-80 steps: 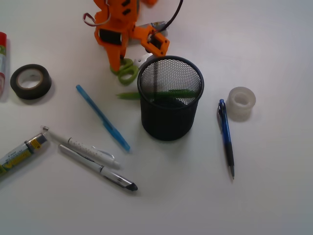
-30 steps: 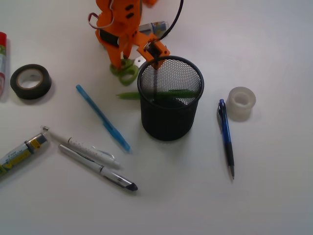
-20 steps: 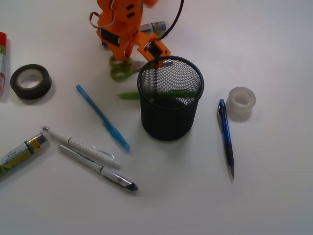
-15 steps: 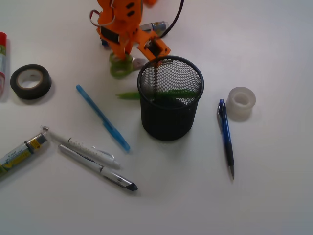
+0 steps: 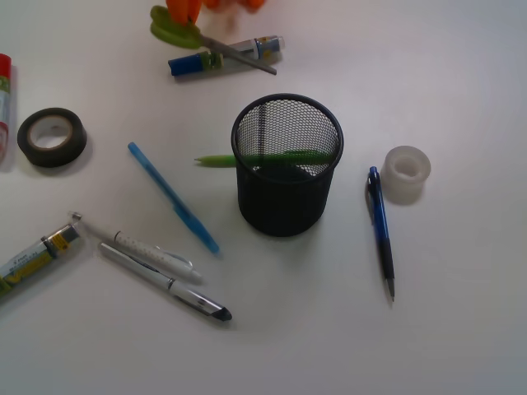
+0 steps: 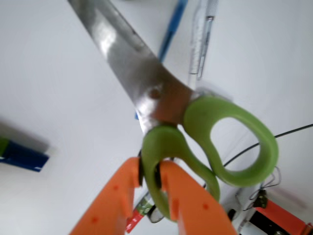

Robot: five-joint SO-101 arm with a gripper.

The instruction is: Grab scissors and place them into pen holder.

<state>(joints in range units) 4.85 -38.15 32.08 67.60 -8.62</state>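
Note:
The scissors (image 5: 198, 37) hang in the air at the top of the front view, lime-green handles left, silver blades pointing right and down. My orange gripper (image 5: 183, 12) is mostly cut off by the top edge. In the wrist view my gripper (image 6: 149, 171) is shut on one green handle loop of the scissors (image 6: 161, 103), blades pointing up and left. The black mesh pen holder (image 5: 286, 164) stands upright in the middle of the table, below and right of the scissors. A thin green pen (image 5: 216, 160) lies behind it.
A blue marker (image 5: 226, 59) lies under the scissors at the top. Black tape roll (image 5: 51, 137) and a red-capped tube (image 5: 5, 99) are at left, a blue pen (image 5: 173, 197), white pens (image 5: 156, 271) and a glue stick (image 5: 37, 255) at lower left, clear tape (image 5: 406, 173) and a blue pen (image 5: 381, 230) at right.
My gripper has closed on the scissors beside the holder's left rear and lifted them up and back, toward the top of the view. The marker under the arm now shows.

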